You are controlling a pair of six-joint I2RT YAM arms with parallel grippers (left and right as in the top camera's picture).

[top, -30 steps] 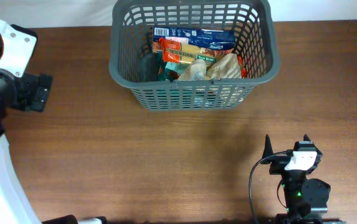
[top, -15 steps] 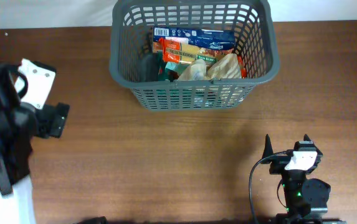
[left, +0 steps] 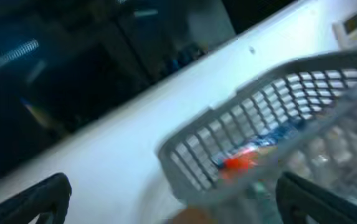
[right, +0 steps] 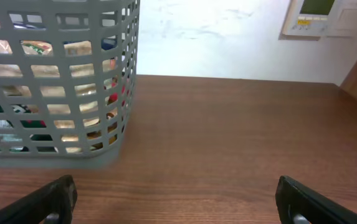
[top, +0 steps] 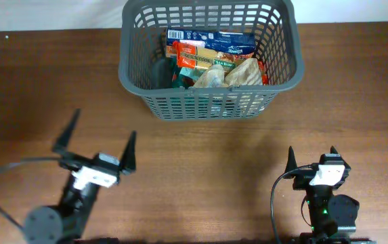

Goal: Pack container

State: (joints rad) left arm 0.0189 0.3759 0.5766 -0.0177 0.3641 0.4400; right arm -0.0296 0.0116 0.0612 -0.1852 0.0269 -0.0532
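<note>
Dark grey lattice basket (top: 207,105) with food packets (top: 210,57) sits mid far edge of the table (top: 200,169). Left gripper (top: 105,123) front-left, right gripper (top: 312,149) front-right: both spread wide, empty, well apart from it.

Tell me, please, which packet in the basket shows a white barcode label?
The blue packet at the far side of the container; the orange-red packet and the beige packet show none.
</note>
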